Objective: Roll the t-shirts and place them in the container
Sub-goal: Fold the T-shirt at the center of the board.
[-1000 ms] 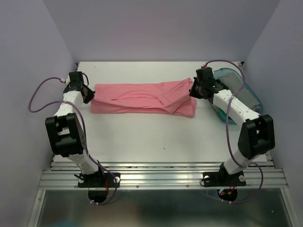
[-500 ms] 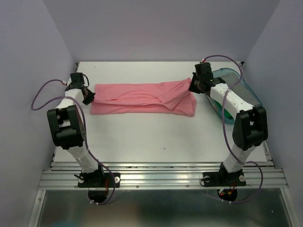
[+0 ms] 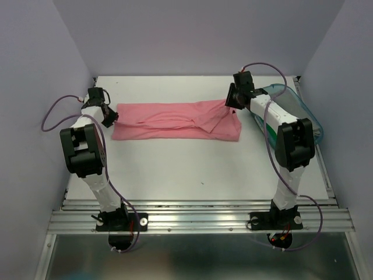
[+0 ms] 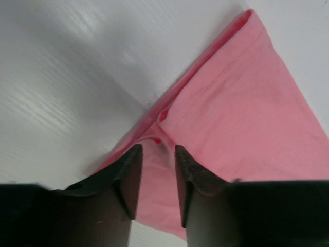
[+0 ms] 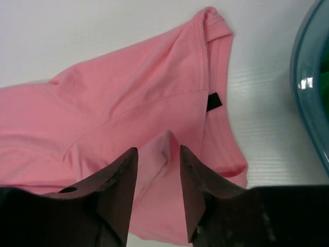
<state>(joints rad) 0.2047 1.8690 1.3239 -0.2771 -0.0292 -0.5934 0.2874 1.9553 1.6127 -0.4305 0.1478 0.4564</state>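
left gripper [image 4: 157, 149] opening at one end of the salmon-pink folded cotton t-shirt [image 3: 175, 119] | right gripper [image 5: 158, 150] opening at the collar end, dragged back-and-inward just now | shirt's kept stretched along the far white table [image 3: 192, 169] | straightening probably, nothing rolled yet

Table [image 3: 192, 169] open nearside; t-shirt [image 3: 169, 121] spans middle, tub [image 3: 310, 116] blocks right.

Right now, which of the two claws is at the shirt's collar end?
The right gripper: the shirt's collar, with its black tag, lies just ahead of it, beside the tub. The left gripper is at the opposite end.
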